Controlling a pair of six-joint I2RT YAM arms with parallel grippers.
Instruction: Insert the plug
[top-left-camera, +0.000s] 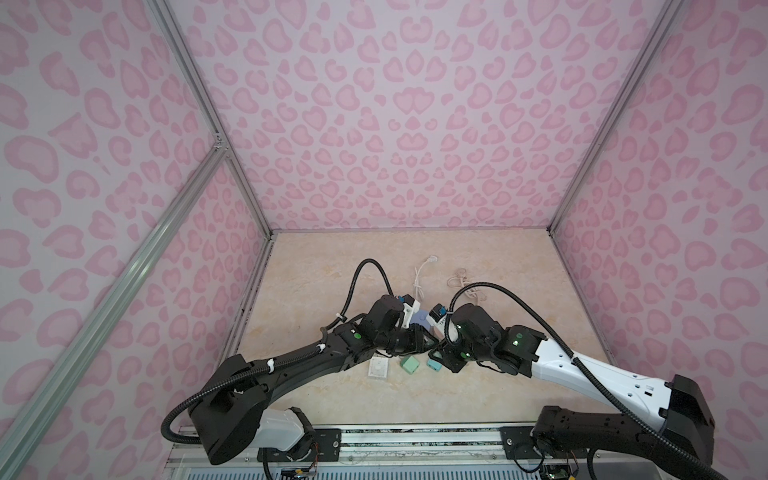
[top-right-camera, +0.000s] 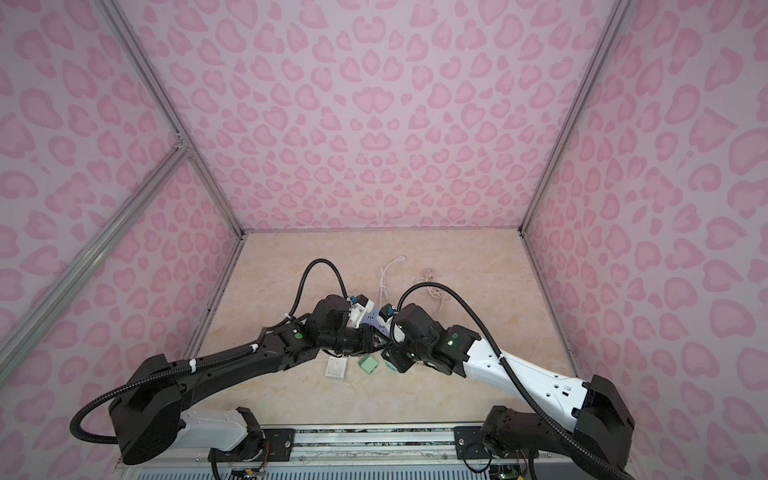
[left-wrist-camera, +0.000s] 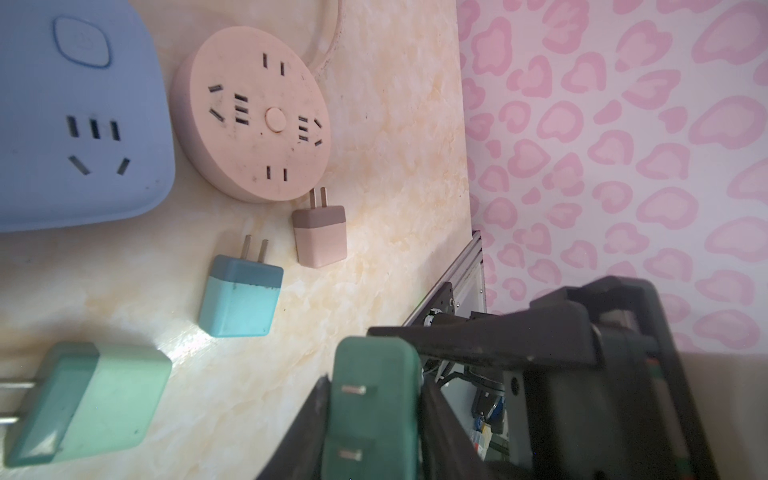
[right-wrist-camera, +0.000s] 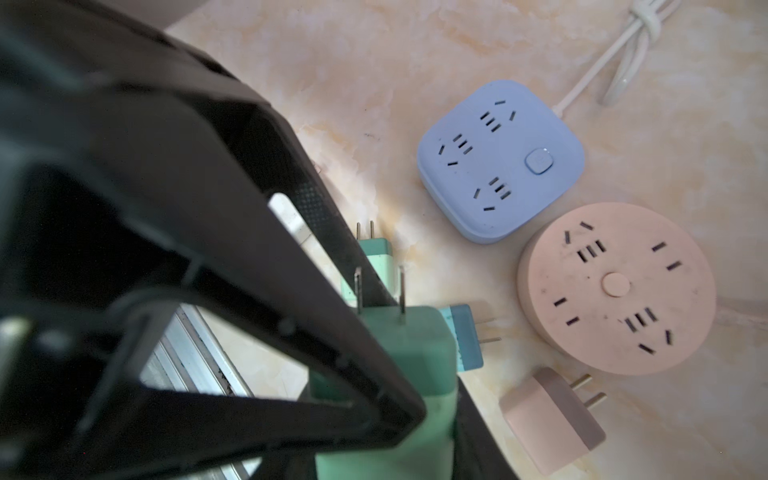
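While both arms meet at the lower middle of the frame in both top views, the dark green plug (left-wrist-camera: 374, 365) is held between them, clear of the table (left-wrist-camera: 374, 124). The left gripper (left-wrist-camera: 374, 419) is clamped tight across the plug's body, with the two prongs facing its wrist camera. The right gripper (right-wrist-camera: 415, 407) is drawn to a narrow gap on the same plug, and the prongs stand clear of its fingers.

Step in hand, as judged: a hand-over or regrasp in the air. Insertion has not begun.

The blue square socket block (right-wrist-camera: 500, 160) and the pink round socket block (right-wrist-camera: 615, 286) lie just beside each other, with no plug in either. A pale green plug (left-wrist-camera: 87, 403), a teal plug (left-wrist-camera: 241, 299) and a pink plug (left-wrist-camera: 320, 237) lie loose near them.

The next move calls for one gripper to let go so that the other alone bears the plug (two grips pulling apart could twist it). The prongs must then be turned down over a two-slot pair. Which block is meant cannot be told
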